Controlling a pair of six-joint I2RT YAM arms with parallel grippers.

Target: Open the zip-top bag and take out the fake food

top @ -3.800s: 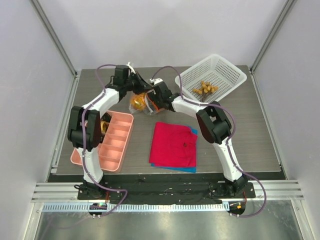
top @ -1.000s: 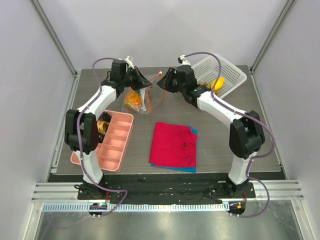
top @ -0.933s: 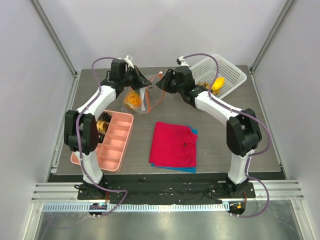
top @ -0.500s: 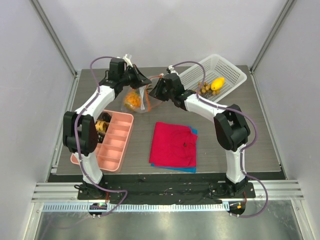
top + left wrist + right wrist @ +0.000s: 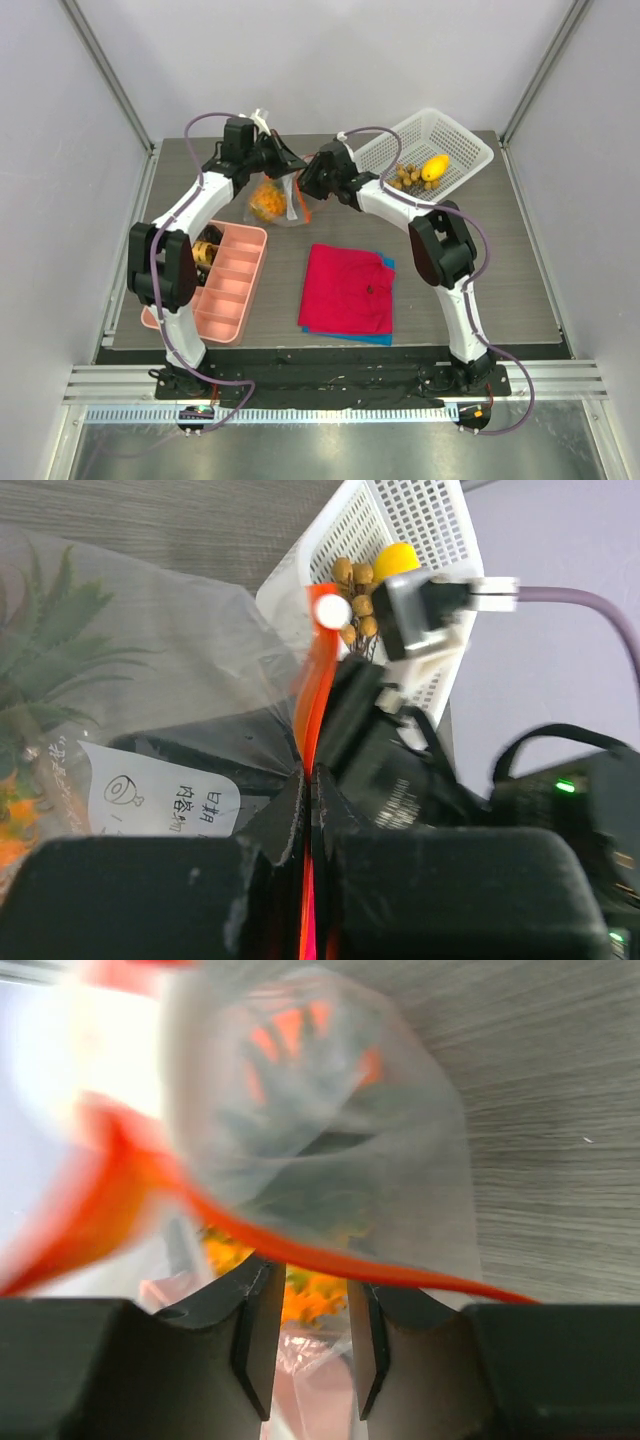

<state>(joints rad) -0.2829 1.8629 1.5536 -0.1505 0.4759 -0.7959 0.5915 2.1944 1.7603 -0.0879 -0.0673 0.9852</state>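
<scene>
The zip-top bag (image 5: pixel 280 207) hangs at the back of the table, clear, with orange fake food (image 5: pixel 265 203) and a pineapple's green crown (image 5: pixel 50 650) inside. My left gripper (image 5: pixel 290 163) is shut on the bag's orange-red zip strip (image 5: pixel 310 720) and holds the mouth up. My right gripper (image 5: pixel 308 185) is open at the bag's mouth; in the right wrist view (image 5: pixel 305 1310) the strip (image 5: pixel 330 1265) crosses just beyond its fingertips and orange food shows between them. A yellow fruit (image 5: pixel 433 167) and brownish pieces (image 5: pixel 405 178) lie in the white mesh basket (image 5: pixel 465 130).
A pink divided tray (image 5: pixel 225 280) lies at front left with dark and yellow pieces inside it. A red cloth (image 5: pixel 348 290) on a blue one lies in the middle front. The basket stands at back right, close to the right arm.
My right gripper carried the yellow fruit to the basket, left it there, and has swung back left to the bag's mouth. The left gripper has kept its hold on the strip.
</scene>
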